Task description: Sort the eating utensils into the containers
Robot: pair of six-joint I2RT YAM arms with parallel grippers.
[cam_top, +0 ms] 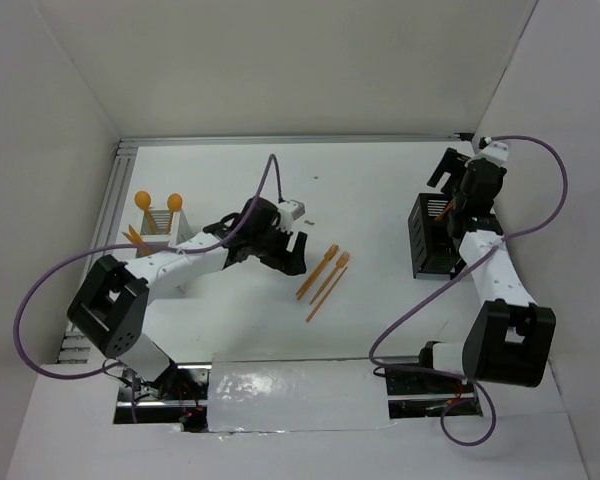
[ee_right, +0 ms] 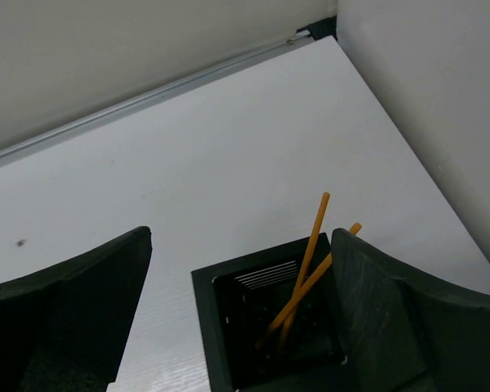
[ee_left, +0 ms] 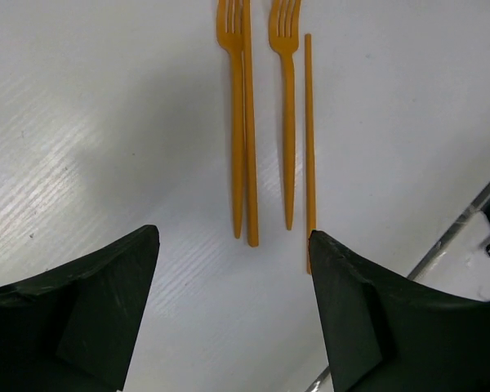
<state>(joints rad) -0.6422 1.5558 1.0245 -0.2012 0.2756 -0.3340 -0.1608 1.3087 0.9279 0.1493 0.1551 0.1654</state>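
From the top camera, the white caddy point(cam_top: 158, 222) stands by the left edge of the tabletop point(cam_top: 370, 190), with two spoons point(cam_top: 174, 202) upright in it, bowls up. The black caddy point(cam_top: 435, 238) stands near the right edge. Four loose orange utensils lie close together around the middle of the tabletop. The left end effector point(cam_top: 285, 252) hovers just left of them, released and empty. The right end effector point(cam_top: 452, 185) hangs over the far end of the black caddy.

In the left wrist view, the left end effector point(ee_left: 233, 237) is spread wide with nothing between its fingers point(ee_left: 73, 327). Ahead lie two forks point(ee_left: 287, 122), prongs pointing away, and two chopsticks point(ee_left: 250, 139). One chopstick touches the left fork along its handle; the other lies just right of the second fork.

In the right wrist view, the right end effector point(ee_right: 239, 237) is released and empty above the black caddy point(ee_right: 208, 327). Two orange handles point(ee_right: 312, 245) lean crossed in the caddy, near the far right corner.
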